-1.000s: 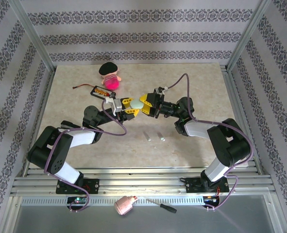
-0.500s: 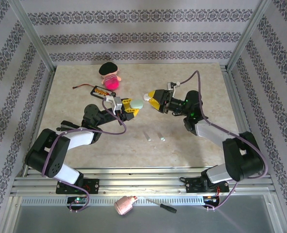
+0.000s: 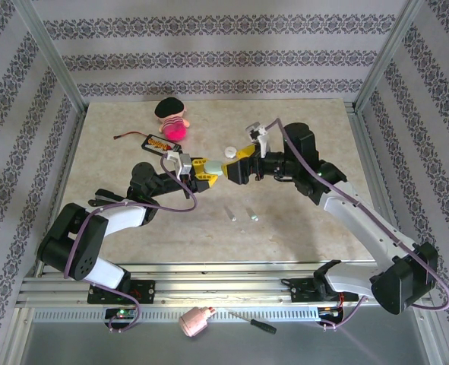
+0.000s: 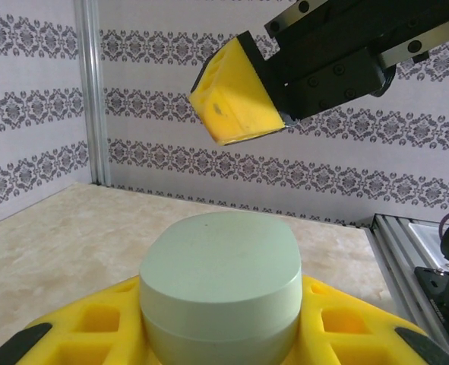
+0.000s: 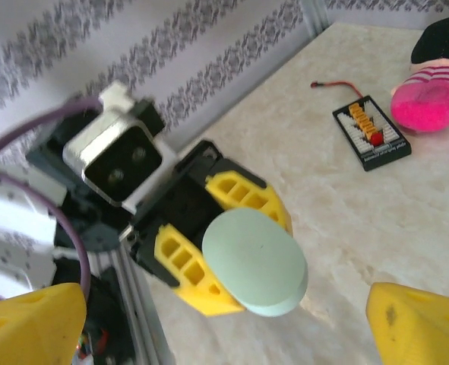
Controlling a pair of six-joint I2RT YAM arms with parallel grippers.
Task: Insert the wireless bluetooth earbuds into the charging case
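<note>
The left gripper [image 3: 210,169] is clenched on the charging case [image 4: 220,281], a closed, pale green pebble. The case is wedged between the gripper's two yellow fingers [image 4: 346,327], and its rounded end sticks out past their tips. How high it sits above the table [image 3: 110,163] cannot be told.

The right gripper [image 3: 232,162] faces it tip to tip from the other side. Its jaws are released and spread wide, with nothing between them. In the right wrist view its yellow fingers [image 5: 26,327] sit in the two lower corners, and the case lies ahead of the gap between them. In the left wrist view one right finger hangs above the case and slightly to its right, clear of it.

The earbuds [image 3: 229,214] are not in either grip. They are pale, stem-shaped pieces lying on the table on the base side of both grippers, well short of the case. The second earbud [image 3: 253,216] lies just beside the first, not touching it.

Beyond the left gripper, away from the bases, a black connector board [image 3: 159,144] with orange sockets lies flat. Past the board is a plush doll [image 3: 172,119] with a dark cap and a pink body.

Behind the arm bases, on the front rail, are a pink bottle [image 3: 194,322] and a screwdriver [image 3: 253,323].
</note>
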